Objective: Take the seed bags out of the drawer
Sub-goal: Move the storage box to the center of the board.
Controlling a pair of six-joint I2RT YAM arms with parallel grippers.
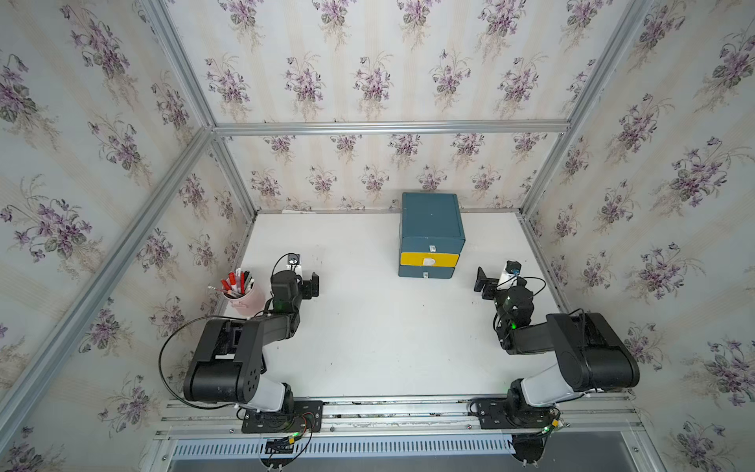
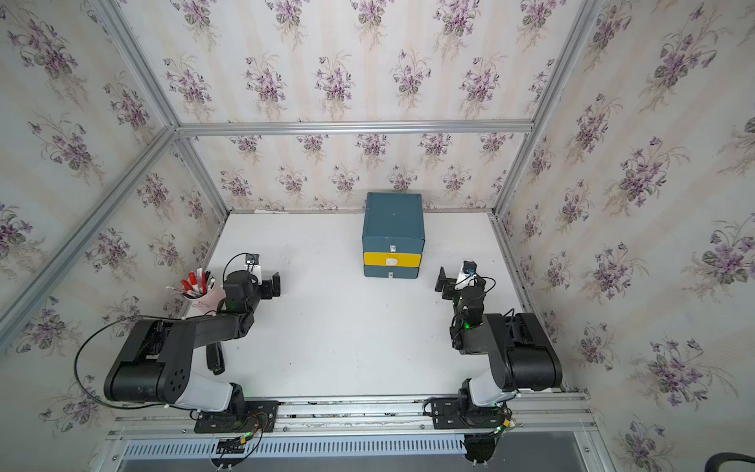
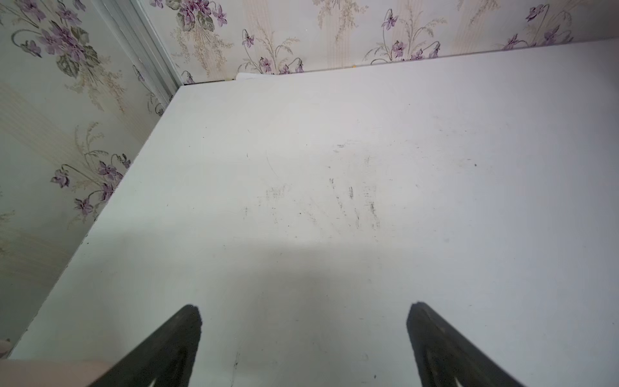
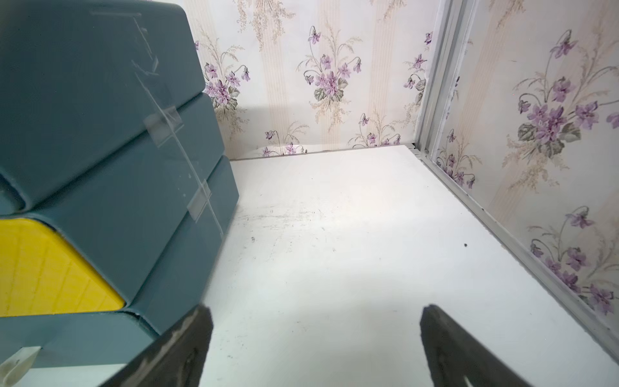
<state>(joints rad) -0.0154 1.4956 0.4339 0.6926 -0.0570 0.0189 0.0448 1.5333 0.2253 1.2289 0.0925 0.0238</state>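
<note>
Currently left gripper (image 3: 303, 311) and right gripper (image 4: 315, 315) were spread, empty. Seed bags unseen; drawer unit (image 1: 432, 222) fully shut, presumably hiding them. Risk: pulling a small tab (image 1: 432, 248) might drag the whole unit.

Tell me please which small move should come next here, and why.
Probably bring the open right gripper to the front of the teal plastic three-drawer box: every drawer looks shut, no seed bags show, and this gripper is nearest.
</note>
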